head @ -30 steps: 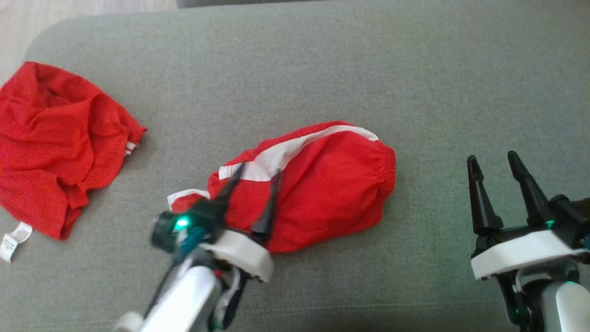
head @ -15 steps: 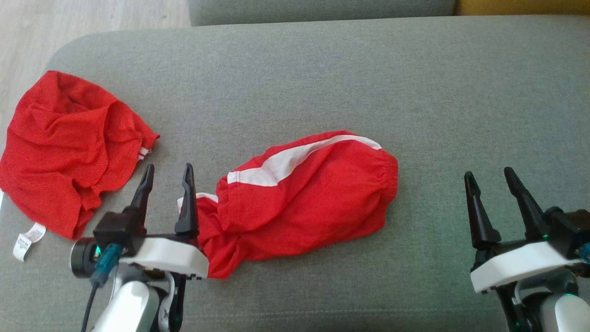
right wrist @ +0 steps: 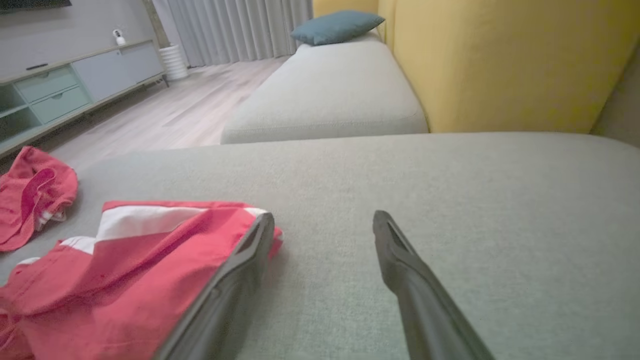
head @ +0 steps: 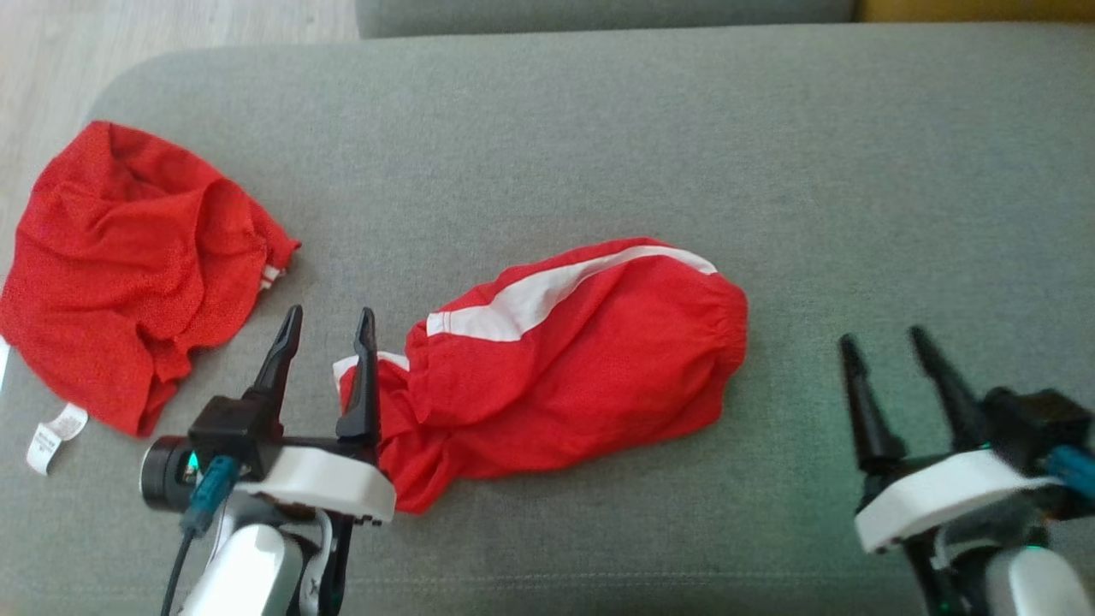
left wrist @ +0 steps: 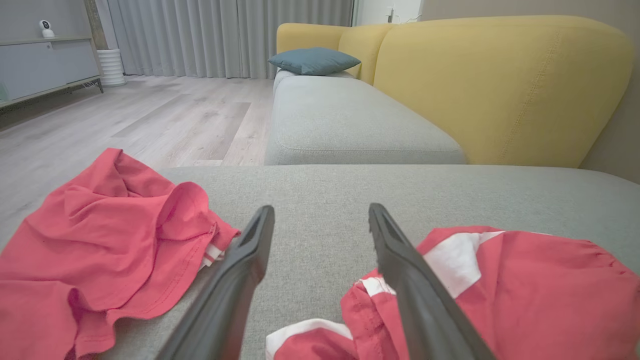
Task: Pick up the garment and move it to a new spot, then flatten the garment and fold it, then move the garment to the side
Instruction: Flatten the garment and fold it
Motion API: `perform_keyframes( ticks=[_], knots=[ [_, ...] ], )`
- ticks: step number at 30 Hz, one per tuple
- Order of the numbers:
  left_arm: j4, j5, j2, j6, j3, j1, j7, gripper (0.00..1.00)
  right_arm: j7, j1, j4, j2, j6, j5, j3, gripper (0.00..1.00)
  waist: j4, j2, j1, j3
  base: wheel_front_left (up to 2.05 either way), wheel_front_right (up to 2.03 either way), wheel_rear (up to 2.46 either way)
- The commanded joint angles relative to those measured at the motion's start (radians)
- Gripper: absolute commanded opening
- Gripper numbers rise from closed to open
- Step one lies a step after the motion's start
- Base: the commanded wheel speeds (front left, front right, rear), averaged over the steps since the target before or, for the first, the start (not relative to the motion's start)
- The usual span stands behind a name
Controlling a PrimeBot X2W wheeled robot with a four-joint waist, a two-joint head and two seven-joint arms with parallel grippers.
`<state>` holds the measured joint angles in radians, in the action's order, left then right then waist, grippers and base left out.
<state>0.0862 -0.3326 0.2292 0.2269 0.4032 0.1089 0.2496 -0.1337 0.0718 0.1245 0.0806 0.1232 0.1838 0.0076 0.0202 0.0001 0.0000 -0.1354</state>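
Note:
A red garment with a white stripe (head: 582, 359) lies bunched in the middle of the grey sofa cushion (head: 599, 128). My left gripper (head: 331, 315) stands open just left of the garment's crumpled left end, holding nothing. In the left wrist view the open left gripper (left wrist: 321, 210) frames bare cushion, and the garment (left wrist: 525, 290) lies beside the right finger. My right gripper (head: 882, 336) is open over bare cushion, well right of the garment. In the right wrist view the right gripper (right wrist: 324, 216) has the garment (right wrist: 150, 260) behind its left finger.
A second, plain red garment (head: 128, 265) with a white label lies crumpled at the cushion's left edge, near the wooden floor (head: 171, 26). A yellow backrest (left wrist: 500, 85) and another grey seat with a blue pillow (left wrist: 314, 60) lie beyond.
My left gripper has drawn back off the striped garment's left end and now sits beside it, open. The camera has shifted a little. The right gripper has dropped slightly in view.

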Motion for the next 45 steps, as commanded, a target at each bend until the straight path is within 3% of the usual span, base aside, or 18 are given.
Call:
perform_keyframes(
  ticks=[1,12,19,21,22,27,33,39,45],
  knots=[
    [-0.038,0.015,0.008,-0.009,-0.037,0.057,0.012,1.00,-0.007,-0.048,-0.004,0.028,0.008,0.016,0.050,1.00,0.010,-0.0001,0.0000,-0.022,0.00,0.00,0.00],
    [-0.026,0.051,-0.021,-0.030,-0.019,0.115,0.012,1.00,0.031,-0.204,-0.246,0.011,0.008,0.142,0.150,1.00,0.060,-0.0001,0.0000,-0.088,0.00,0.00,0.00],
    [-0.016,0.067,-0.035,-0.039,-0.026,0.125,0.012,1.00,-0.009,-0.255,-0.338,0.001,0.008,0.220,0.195,1.00,0.073,-0.0001,0.0000,-0.101,0.00,0.00,0.00],
    [-0.014,0.072,-0.039,-0.041,-0.028,0.127,0.012,1.00,-0.012,-0.264,-0.341,0.005,0.008,0.242,0.203,0.10,0.075,-0.0001,0.0000,-0.103,0.00,0.00,0.00],
    [-0.012,0.075,-0.044,-0.043,-0.031,0.128,0.012,1.00,-0.008,-0.271,-0.336,0.014,0.008,0.254,0.206,0.00,0.076,-0.0001,0.0000,-0.103,0.00,0.00,0.00],
    [-0.011,0.082,-0.055,-0.049,-0.039,0.125,0.012,1.00,0.029,-0.290,-0.278,0.059,0.008,0.237,0.181,0.00,0.073,-0.0001,0.0000,-0.099,0.00,0.00,0.00],
    [-0.007,0.091,-0.067,-0.059,-0.048,0.122,0.012,1.00,0.031,-0.278,-0.211,0.140,0.008,0.139,0.172,0.00,0.063,-0.0001,0.0000,-0.099,0.00,0.00,0.00],
    [0.001,0.100,-0.077,-0.073,-0.046,0.123,0.012,1.00,-0.039,-0.186,-0.241,0.221,0.008,0.043,0.241,0.00,0.056,-0.0001,0.0000,-0.105,0.00,0.00,0.00],
    [0.016,0.106,-0.081,-0.084,-0.045,0.124,0.012,1.00,-0.066,-0.126,-0.290,0.241,0.008,0.008,0.271,0.00,0.044,-0.0001,0.0000,-0.109,0.00,0.00,0.00]
  ],
)
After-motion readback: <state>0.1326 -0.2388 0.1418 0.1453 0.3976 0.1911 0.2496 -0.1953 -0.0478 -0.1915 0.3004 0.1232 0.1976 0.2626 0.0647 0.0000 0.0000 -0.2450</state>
